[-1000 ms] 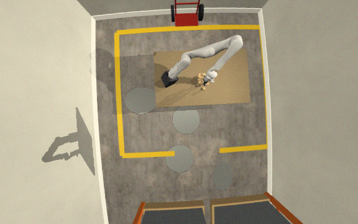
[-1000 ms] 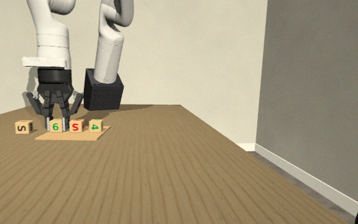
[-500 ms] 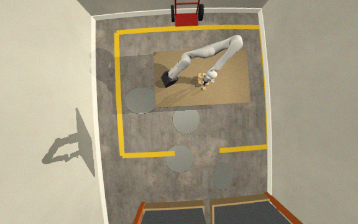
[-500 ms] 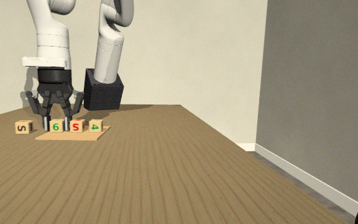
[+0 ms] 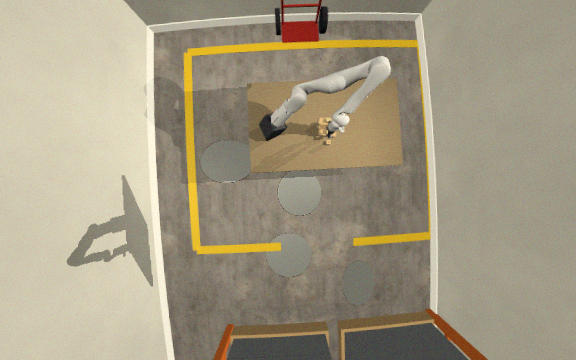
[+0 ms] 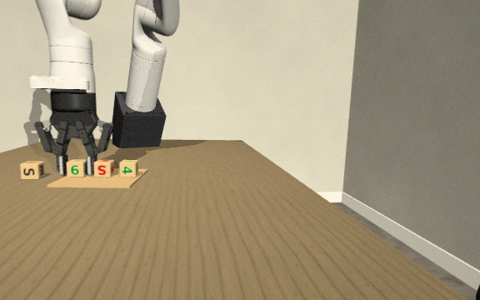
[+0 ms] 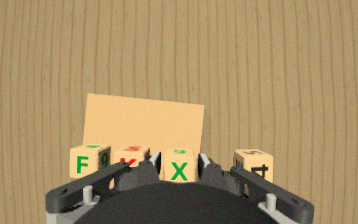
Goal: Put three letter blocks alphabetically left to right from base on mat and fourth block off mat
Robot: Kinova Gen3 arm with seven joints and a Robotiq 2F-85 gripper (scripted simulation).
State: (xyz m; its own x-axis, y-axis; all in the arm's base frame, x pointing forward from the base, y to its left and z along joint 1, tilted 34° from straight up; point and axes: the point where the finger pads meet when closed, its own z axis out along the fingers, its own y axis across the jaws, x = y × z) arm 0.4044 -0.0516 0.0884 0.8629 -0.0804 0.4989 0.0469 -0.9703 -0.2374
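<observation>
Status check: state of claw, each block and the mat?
Claw: open, straddling the X block.
X block: flat on mat, X up.
F block: flat on mat, F up.
Red-letter block: on mat between them, letter partly hidden.
Fourth block: off mat, on table.
Mat: flat.

You saw a table [image 6: 240, 233] of matt brown wood with a wavy grain filling the lower frame. At left centre the mat [image 6: 98, 182] looked like thin, flat, matt tan sheet, smooth and without grain. The blocks [image 7: 179, 165] on it looked like pale, smooth wood with painted letters. The gripper [image 6: 74, 166] had matt black fingers [image 6: 61, 165] with lighter, metal-grey pads, under a smooth white arm [image 6: 71, 46] with a faint sheen.
</observation>
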